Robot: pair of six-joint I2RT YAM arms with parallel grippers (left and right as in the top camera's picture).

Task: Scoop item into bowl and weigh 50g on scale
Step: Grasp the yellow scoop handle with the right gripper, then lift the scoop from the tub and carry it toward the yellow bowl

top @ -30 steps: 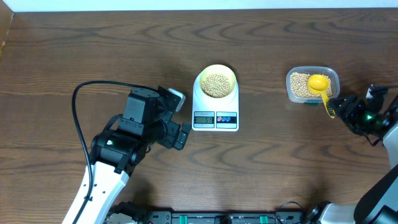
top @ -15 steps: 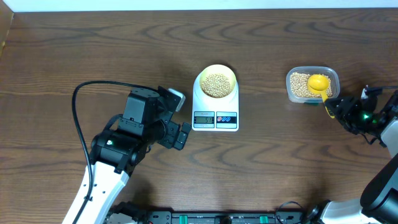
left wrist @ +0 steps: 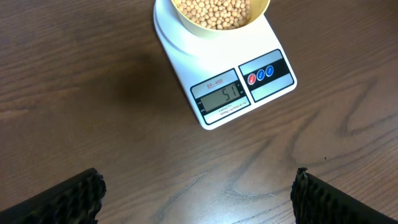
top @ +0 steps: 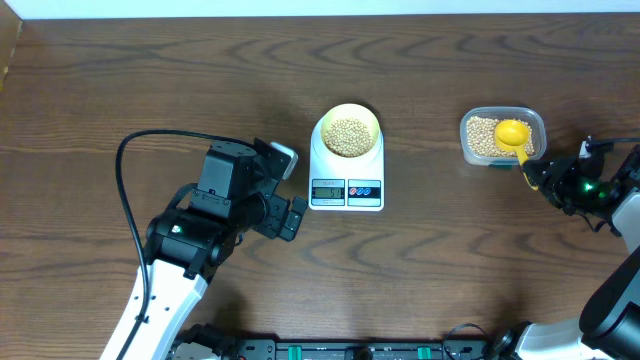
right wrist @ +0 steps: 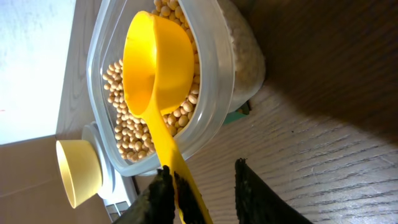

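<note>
**Only my right arm has shifted**

Since a second ago my right gripper (right wrist: 208, 196) has swung slightly beside the tub (right wrist: 214, 93); everything else sits unchanged. Its jaws stand apart. The yellow plastic scoop (right wrist: 155, 62) rests its thin handle against one ribbed black finger, and its round cup lies on the beans in that clear, rounded tub near the table's right edge. My left gripper (left wrist: 196, 190) hangs wide apart and empty.

Mid-table, the pale yellow bowl (top: 375, 125) of smooth tan soybeans (left wrist: 217, 12) sits on the glossy white scale (left wrist: 186, 59). Its display (left wrist: 222, 98) reads 51.

Risks, as I judge them: snagging the handle while pulling away would tip the light tub, and another scoop would overshoot further.
</note>
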